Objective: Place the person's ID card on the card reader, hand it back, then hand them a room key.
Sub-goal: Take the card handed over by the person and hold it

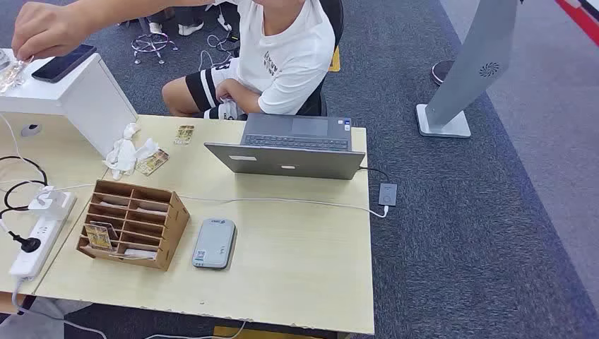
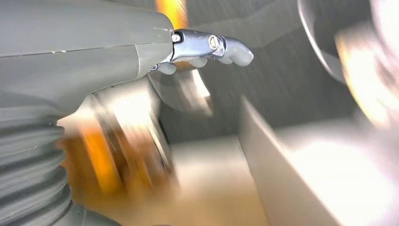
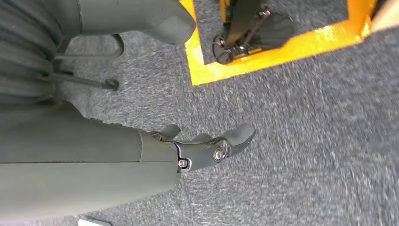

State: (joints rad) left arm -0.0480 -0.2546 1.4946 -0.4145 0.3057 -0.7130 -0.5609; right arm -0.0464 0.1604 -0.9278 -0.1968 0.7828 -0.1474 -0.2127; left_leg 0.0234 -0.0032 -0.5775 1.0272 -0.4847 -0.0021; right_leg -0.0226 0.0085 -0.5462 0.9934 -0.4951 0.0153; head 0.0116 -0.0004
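On the near part of the table (image 1: 297, 282) sits the grey card reader (image 1: 214, 243), flat, nothing on it, with bare wood to its right out to the table's right edge. Just left of it stands a wooden rack (image 1: 133, 224) of open slots; one lower-left slot holds a card (image 1: 99, 236), others hold pale flat things too small to tell. Further left, at the table's left edge, lie a white power strip (image 1: 30, 248) and black cables (image 1: 21, 185). A white cable (image 1: 282, 202) runs across the middle of the table to a small dark box (image 1: 387, 193) just past the right edge.

Beyond that an open laptop (image 1: 293, 148) stands between the reader and the seated person (image 1: 282, 56). Left of it two cards (image 1: 152, 162) (image 1: 184, 134) lie flat by a crumpled white thing (image 1: 123, 152), against a white box (image 1: 70, 99) with a phone (image 1: 63, 63) on top. The person's hand (image 1: 42, 28) reaches to the far left corner over that box; whether it holds the ID card cannot be told.

The left hand (image 2: 207, 49) is seen in a blurred view, fingers curled in a little, nothing visibly held. The right hand (image 3: 207, 146) hangs over grey carpet (image 3: 306, 141) near an orange floor mark (image 3: 282, 47), fingers loosely bent, apart, and empty.
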